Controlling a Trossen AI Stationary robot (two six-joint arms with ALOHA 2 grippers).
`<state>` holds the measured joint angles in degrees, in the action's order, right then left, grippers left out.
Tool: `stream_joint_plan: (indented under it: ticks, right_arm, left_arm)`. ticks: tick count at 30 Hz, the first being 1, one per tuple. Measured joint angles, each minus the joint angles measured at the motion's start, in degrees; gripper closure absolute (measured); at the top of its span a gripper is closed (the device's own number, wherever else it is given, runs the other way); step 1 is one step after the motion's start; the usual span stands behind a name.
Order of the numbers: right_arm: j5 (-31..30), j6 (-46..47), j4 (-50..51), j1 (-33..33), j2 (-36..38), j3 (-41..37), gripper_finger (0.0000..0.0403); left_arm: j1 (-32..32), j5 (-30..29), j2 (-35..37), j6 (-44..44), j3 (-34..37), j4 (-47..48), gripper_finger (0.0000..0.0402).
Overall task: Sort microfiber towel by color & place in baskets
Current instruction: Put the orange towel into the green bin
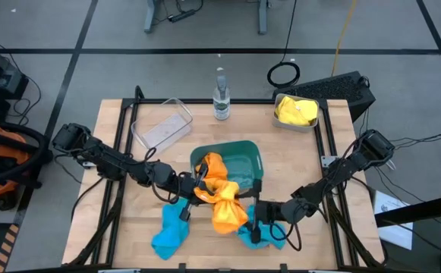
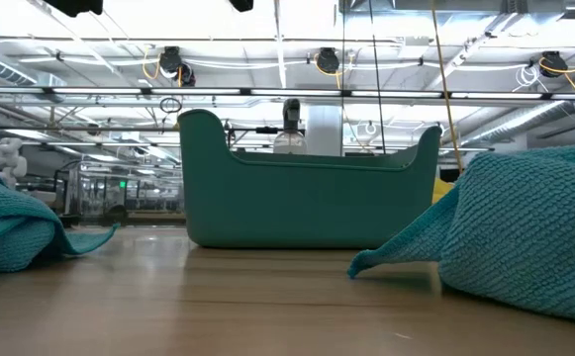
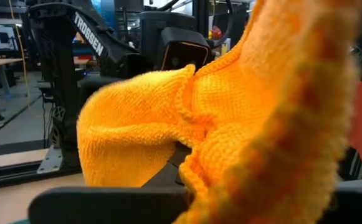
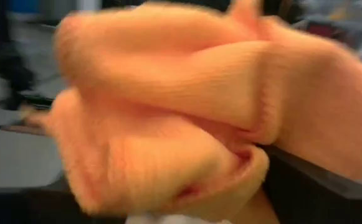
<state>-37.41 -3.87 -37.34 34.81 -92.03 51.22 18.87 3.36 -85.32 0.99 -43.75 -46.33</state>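
Teal, the largest basket [image 1: 239, 158] sits mid-table where I see the orange towel [image 1: 222, 199] hanging over its front edge, my left gripper [image 1: 200, 182] clamped on it, my right gripper [image 1: 252, 216] beside its lower end, open.

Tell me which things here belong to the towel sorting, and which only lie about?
Job: orange towel, teal towels, yellow towels, teal basket, clear basket, grey basket, left claw, right claw.
Lying about: bottle, cable coil.
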Motion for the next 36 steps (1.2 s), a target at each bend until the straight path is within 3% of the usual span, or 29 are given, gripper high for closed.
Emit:
stream_joint_plan:
  ticks: [3,6,10,19,30,33,36]
  right_arm:
    - [7.3,3.9,0.9,-1.0,0.0,0.0,0.0086]
    - [10.4,6.4,1.8,-1.5,0.0,0.0,0.0084]
    - [9.8,5.5,2.7,-1.5,0.0,0.0,0.0083]
    - [-2.8,-1.8,-1.9,0.1,0.0,0.0,0.0083]
    - [4.8,1.6,-3.5,-5.9,0.0,0.0,0.0078]
    - [5.0,1.3,-3.5,-6.7,0.0,0.0,0.0098]
    - [5.2,1.0,-3.4,-6.9,0.0,0.0,0.0142]
  left_arm:
    - [0.0,-0.1,0.0,1.4,0.0,0.0,0.0382]
    - [0.0,-0.2,0.0,2.3,0.0,0.0,0.0382]
    - [0.0,-0.4,0.0,2.7,0.0,0.0,0.0382]
    - [-0.1,-0.6,0.0,3.0,0.0,0.0,0.0382]
    - [-0.2,-0.7,0.0,5.9,0.0,0.3,0.0382]
    - [-0.2,-0.6,0.0,5.5,0.0,1.5,0.0382]
    - [-0.2,-0.6,0.0,5.4,0.0,2.0,0.0381]
